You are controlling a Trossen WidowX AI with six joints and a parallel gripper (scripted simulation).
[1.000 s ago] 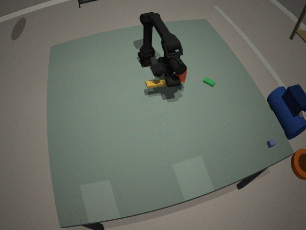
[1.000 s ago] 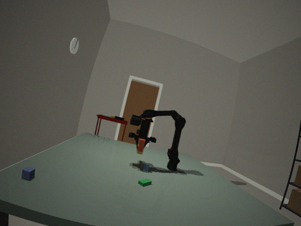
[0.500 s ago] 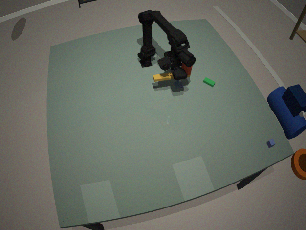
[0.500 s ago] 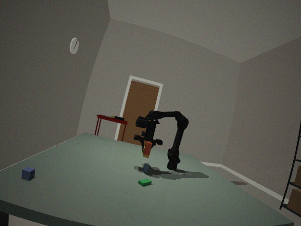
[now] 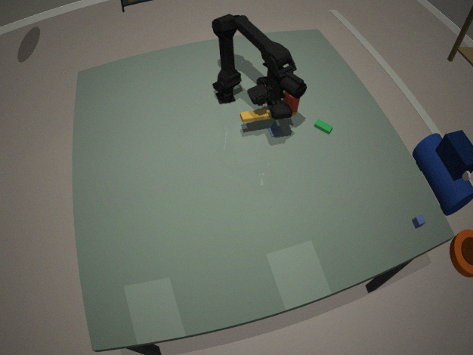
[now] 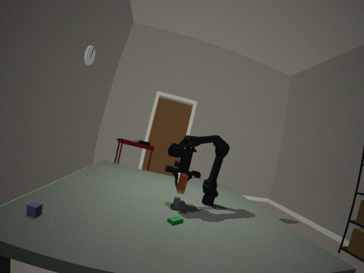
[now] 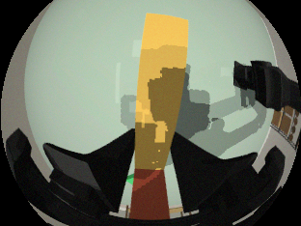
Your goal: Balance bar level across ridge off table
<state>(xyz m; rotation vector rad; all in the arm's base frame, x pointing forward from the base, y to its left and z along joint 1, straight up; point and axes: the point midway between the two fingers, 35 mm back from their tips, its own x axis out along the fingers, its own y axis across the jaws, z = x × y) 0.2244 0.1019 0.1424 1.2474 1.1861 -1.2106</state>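
A yellow bar [image 5: 252, 115] [image 6: 180, 191] [image 7: 164, 63] with a red block [image 5: 292, 103] [image 6: 182, 183] [image 7: 150, 198] at one end is held clear of the table. My gripper [image 5: 273, 113] [image 7: 153, 134] points down and is shut on the bar, nearer its red end. The blue-grey ridge [image 5: 274, 131] [image 6: 176, 203] stands on the table below the gripper. In the exterior view a gap shows between the bar's near end and the ridge's top. In the top view the gripper partly hides the ridge; in the wrist view the ridge is not visible.
A green block [image 5: 323, 126] [image 6: 175, 220] lies flat on the green-grey table [image 5: 171, 190] [image 6: 117, 229], beyond the bar's red end. A small blue cube [image 5: 418, 220] [image 6: 34, 209] stands near a far corner of the table. The arm's base [image 5: 226, 97] [image 6: 208, 200] stands close by.
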